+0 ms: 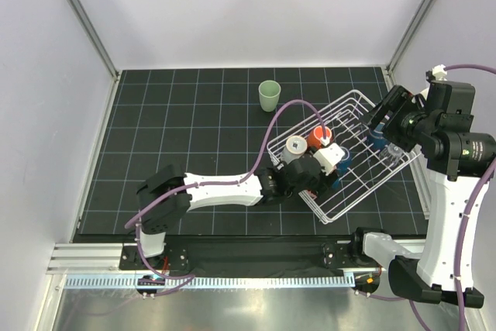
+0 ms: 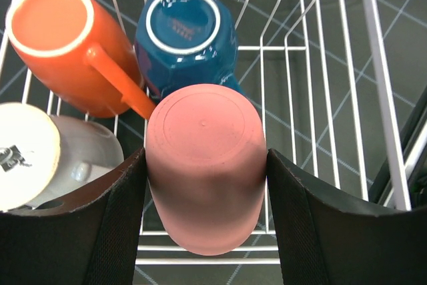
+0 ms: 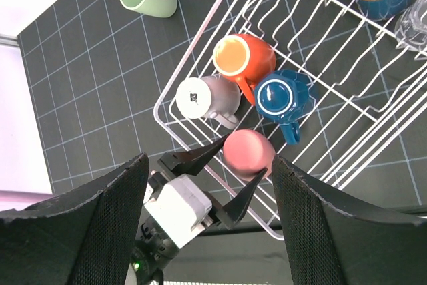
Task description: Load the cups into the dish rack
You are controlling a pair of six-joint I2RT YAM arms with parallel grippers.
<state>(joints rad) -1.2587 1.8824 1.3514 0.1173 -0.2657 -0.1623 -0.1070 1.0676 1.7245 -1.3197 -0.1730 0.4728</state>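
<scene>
Left gripper (image 2: 205,158) clamps the upturned pink cup (image 2: 203,195) by its smooth sidewalls, inside the near left edge of the dish rack (image 2: 379,65); it looks light, stiff, probably slippery plastic, so a mid-body squeeze suits it.

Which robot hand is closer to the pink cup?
Left. The left gripper clasps the pink cup on both sides; the right gripper hangs open above the dish rack's other end.
</scene>
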